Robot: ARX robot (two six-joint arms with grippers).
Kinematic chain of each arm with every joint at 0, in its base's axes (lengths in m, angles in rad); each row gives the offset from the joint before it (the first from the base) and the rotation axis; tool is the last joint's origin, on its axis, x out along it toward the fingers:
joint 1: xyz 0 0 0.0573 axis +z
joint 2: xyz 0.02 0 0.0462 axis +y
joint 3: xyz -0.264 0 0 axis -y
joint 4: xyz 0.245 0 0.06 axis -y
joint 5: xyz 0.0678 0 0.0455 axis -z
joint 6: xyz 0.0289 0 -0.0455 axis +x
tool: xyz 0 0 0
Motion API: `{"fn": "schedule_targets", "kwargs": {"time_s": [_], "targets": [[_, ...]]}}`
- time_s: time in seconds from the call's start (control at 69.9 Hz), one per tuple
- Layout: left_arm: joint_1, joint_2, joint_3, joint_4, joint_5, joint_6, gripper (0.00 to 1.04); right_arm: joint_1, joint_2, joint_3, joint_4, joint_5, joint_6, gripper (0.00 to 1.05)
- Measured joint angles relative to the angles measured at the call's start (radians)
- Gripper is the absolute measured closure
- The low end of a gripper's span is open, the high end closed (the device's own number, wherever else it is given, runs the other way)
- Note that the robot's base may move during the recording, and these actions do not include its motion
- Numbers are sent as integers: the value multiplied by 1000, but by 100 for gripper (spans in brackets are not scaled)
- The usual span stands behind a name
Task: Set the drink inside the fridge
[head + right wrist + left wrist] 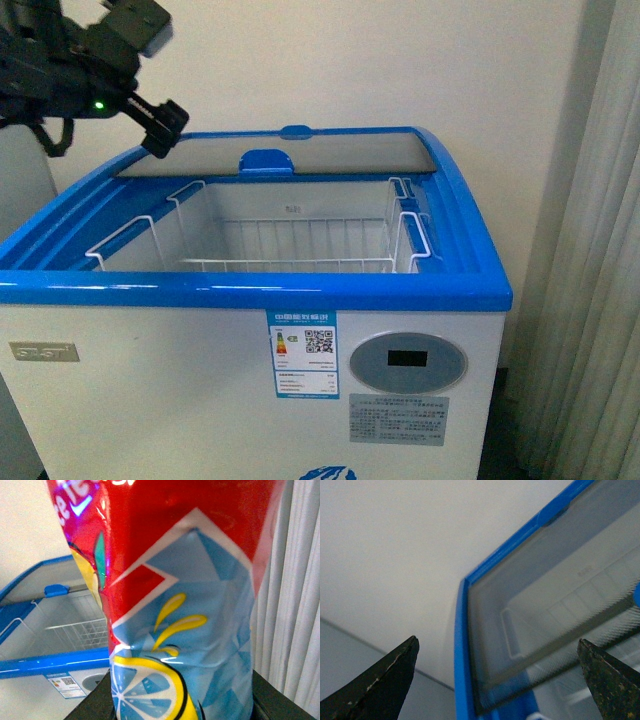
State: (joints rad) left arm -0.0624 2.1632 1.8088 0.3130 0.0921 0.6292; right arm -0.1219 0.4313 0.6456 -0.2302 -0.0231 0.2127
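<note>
The fridge is a white chest cooler with a blue top rim; its glass lid is slid to the back, so the white wire basket inside is open to above. My left gripper is open and empty, hovering above the fridge's back left corner; its wrist view shows the lid's glass between the spread fingertips. My right gripper is out of the front view. In its wrist view it is shut on the drink bottle, red and blue with a lemon slice, which fills the picture; the fridge lies beyond.
A pale wall stands behind the fridge. A light curtain hangs to its right and also shows in the right wrist view. A grey oval display panel and a label are on the fridge's front.
</note>
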Motion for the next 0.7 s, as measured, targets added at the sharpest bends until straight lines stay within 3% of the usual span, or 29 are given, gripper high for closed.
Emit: {"fn": "schedule_targets", "kwargs": {"time_s": [0.114,0.172,0.3,0.343,0.372,0.443,0.515,0.672,0.701], "targets": [[-1,-309,-425,109,38,-315,11,0,0,0,0,1,0,65],[-6,-451,-655,291,-99,-456,23,0,0,0,0,0,0,65],[13,-699,-1036,486,-130,-567,42,-2,2,0,-3,-2,-5,65],[35,-781,-1158,511,-105,-584,49,-49,41,52,-123,-114,-76,65],[48,-840,-1252,525,-98,-596,56,-123,104,137,-310,-274,-190,65],[59,-891,-1364,536,-97,-610,69,-206,205,233,-525,-456,-393,65],[59,-912,-1428,539,-92,-616,79,-189,301,263,-519,-482,-581,65],[60,-1001,-1518,548,-92,-623,103,-90,558,379,-331,-356,-894,65],[60,-1014,-1529,549,-92,-623,102,-76,600,403,-310,-333,-930,65]]}}
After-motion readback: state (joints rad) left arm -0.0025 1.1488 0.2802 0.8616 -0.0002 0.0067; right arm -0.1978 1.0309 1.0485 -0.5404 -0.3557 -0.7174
